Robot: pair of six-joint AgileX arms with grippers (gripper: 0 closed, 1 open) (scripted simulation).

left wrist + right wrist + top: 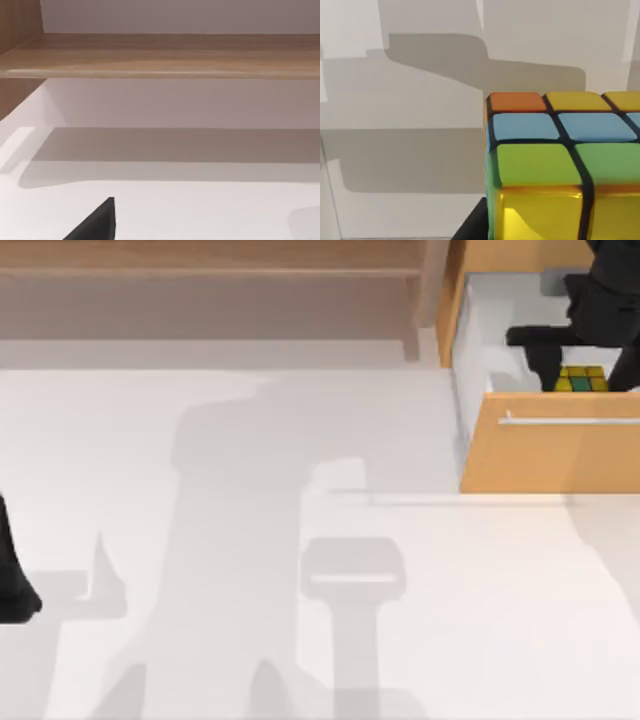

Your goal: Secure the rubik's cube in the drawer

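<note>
The drawer stands pulled out at the table's far right, its orange-tan front and silver handle facing the near edge and its white interior showing behind. My right gripper reaches down into it, shut on the rubik's cube, which sits just behind the drawer front. Up close, the rubik's cube shows yellow, green, blue and orange squares, with a dark finger against its side and the white drawer floor behind it. My left gripper is parked at the table's left edge.
A brown wooden shelf runs along the back of the table, left of the drawer; the same shelf faces the left wrist. White tabletop spreads between the two arms.
</note>
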